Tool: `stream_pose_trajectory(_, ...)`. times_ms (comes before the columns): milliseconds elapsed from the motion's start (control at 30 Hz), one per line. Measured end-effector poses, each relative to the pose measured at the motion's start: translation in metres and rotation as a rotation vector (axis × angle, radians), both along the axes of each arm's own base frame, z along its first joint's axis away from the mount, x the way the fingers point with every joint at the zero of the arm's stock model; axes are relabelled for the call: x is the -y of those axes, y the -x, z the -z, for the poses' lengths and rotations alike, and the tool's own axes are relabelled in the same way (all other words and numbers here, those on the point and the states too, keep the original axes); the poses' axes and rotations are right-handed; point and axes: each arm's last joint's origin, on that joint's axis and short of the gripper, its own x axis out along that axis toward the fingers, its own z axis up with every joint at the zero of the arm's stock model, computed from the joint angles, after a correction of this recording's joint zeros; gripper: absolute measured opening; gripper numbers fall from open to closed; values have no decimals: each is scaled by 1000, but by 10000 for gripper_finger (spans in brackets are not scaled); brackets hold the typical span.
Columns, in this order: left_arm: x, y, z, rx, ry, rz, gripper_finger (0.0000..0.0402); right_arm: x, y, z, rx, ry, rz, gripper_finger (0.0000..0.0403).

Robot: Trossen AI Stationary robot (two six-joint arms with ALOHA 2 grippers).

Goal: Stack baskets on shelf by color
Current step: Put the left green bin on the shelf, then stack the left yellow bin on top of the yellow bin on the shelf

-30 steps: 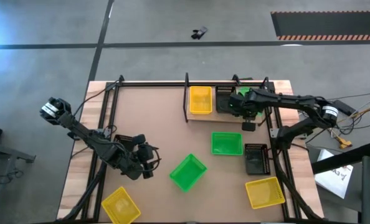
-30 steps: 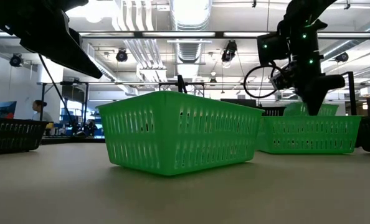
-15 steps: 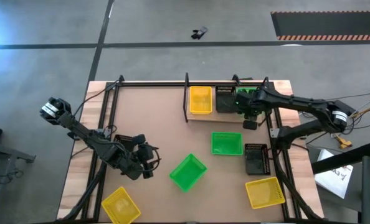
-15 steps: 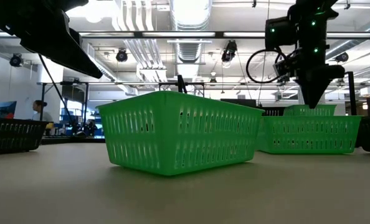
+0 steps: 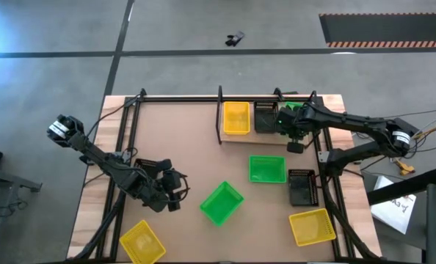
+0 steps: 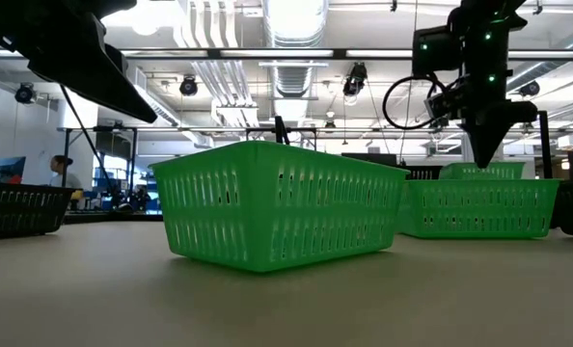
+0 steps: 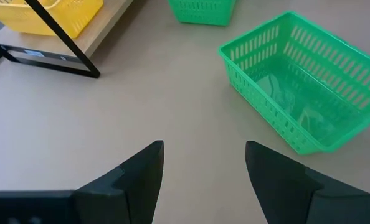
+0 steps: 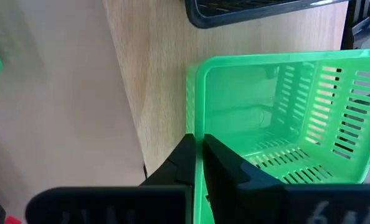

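Note:
My right gripper [image 5: 290,126] [image 8: 199,140] is over the right end of the pale wooden shelf [image 5: 240,138], shut on a green basket [image 5: 292,111] [image 8: 278,112]. A yellow basket [image 5: 236,117] and a black basket [image 5: 266,116] stand beside it on the plank. Two more green baskets [image 5: 266,169] [image 5: 221,203] rest on their bottoms on the tabletop. My left gripper [image 5: 177,189] [image 7: 203,149] hovers open over the table's near left part, left of the nearer green basket [image 7: 297,81]. My right gripper pinches the green basket's side wall at the rim [image 8: 196,127], close to a corner, one finger inside the basket and one outside. The fingers come from above, pointing down. The basket is upright, and its bottom looks set on the shelf plank [image 8: 154,74].
A black basket [image 5: 302,186] and a yellow basket [image 5: 311,226] lie by the table's right edge, and another yellow basket [image 5: 142,242] sits at the near left corner. Thin black posts [image 5: 221,114] frame the shelf. Bare tabletop stretches between the left arm and the shelf.
My right gripper has tilted a little, then held still. It has stayed shut on the wall. The left arm has not moved.

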Motion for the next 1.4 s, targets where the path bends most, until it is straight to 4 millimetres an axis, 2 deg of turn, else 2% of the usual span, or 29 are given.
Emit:
stream_pose_trajectory(233,0,0,0,-4,5,5,210,0,1,1,-14,-5,-21,16)
stream_pose_trajectory(567,0,0,0,-4,5,5,210,-4,7,-2,-52,-12,-24,108)
stream_pose_trajectory(767,0,0,0,-2,7,3,210,-16,15,-18,61,15,54,116)
stream_pose_trajectory(900,1,-2,-2,24,24,4,210,-36,22,-33,196,41,75,99)
stream_pose_trajectory(1100,5,-8,-9,83,-21,80,210,-78,27,-48,483,47,54,69)
stream_pose_trajectory(1233,14,-15,-19,181,-91,177,208,-113,19,-41,660,11,-36,50)
stream_pose_trajectory(1400,39,-30,-22,214,-255,330,184,-167,6,-17,842,-22,-190,34)
